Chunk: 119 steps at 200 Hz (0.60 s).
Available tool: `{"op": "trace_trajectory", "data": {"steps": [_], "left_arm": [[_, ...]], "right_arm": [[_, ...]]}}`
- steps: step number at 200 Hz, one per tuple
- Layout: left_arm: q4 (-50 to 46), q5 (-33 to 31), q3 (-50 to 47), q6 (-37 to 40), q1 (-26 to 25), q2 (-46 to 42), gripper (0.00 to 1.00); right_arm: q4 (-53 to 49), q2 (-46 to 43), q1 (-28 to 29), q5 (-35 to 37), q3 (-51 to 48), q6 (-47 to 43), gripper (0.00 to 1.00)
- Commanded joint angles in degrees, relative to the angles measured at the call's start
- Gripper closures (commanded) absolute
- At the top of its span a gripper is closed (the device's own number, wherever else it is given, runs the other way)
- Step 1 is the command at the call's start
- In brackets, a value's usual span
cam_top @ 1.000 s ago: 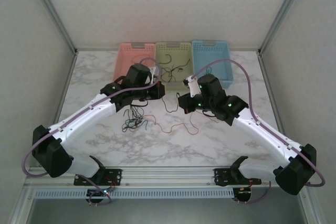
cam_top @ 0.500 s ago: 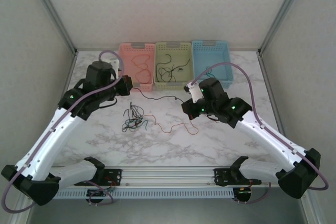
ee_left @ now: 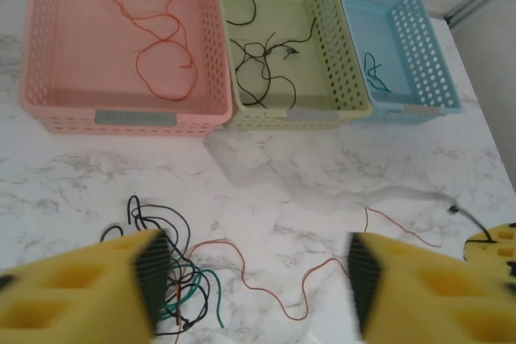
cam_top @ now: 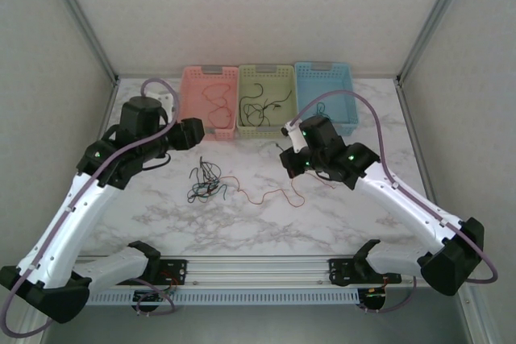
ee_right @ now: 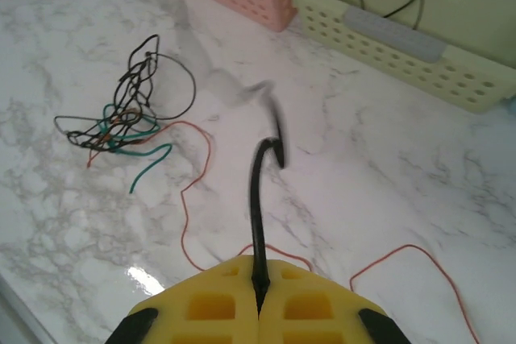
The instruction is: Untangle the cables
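A tangle of black, teal and red cables [cam_top: 205, 184] lies on the marble at centre left. It also shows by my left pad [ee_left: 173, 283] and at the left of the right wrist view [ee_right: 121, 118]. A loose red cable [cam_top: 270, 193] trails right from it across the table [ee_left: 270, 300]. My left gripper [cam_top: 198, 135] hangs open above the marble [ee_left: 258, 279] with nothing between its pads. My right gripper [cam_top: 288, 162] is shut [ee_right: 260, 283] on one end of a black cable [ee_right: 258, 199], which curves up and away, its far end blurred.
Three baskets stand at the back: a pink one [ee_left: 137, 118] holding a red cable [ee_left: 157, 46], a green one [ee_left: 314, 114] holding black cables [ee_left: 266, 70], and a blue one [ee_left: 427, 106] with a teal cable [ee_left: 373, 70]. Metal frame posts flank the table.
My left arm swung back left from the middle, and its jaws opened, letting go of the black cable stretched between the grippers. The right gripper keeps hold of that cable.
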Motion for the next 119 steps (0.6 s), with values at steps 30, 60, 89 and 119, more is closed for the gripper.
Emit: {"op": "trace_trajectory", "data": {"steps": [30,60,89,119], "left_arm": [[-1.4,-4.9,0.0,1.7,0.5,-3.6,0.11],[-1.7,-5.1,-1.7,1.6,0.5,-4.3,0.11],[-1.5,-5.2,-3.2,1.4,0.5,-5.0,0.11],[-2.0,-5.3,-4.0,1.5,0.5,-5.6,0.11]], "right_arm": [[-5.5,9.6,-3.5,16.9,13.9,6.1,1.0],[-12.1,21.5,-7.8,25.8,24.7,10.2,1.0],[-12.3,31.8,-9.7,25.7,33.7,10.7,1.0],[-14.8,44.0,-10.8,25.8,46.4,11.0,1.0]]}}
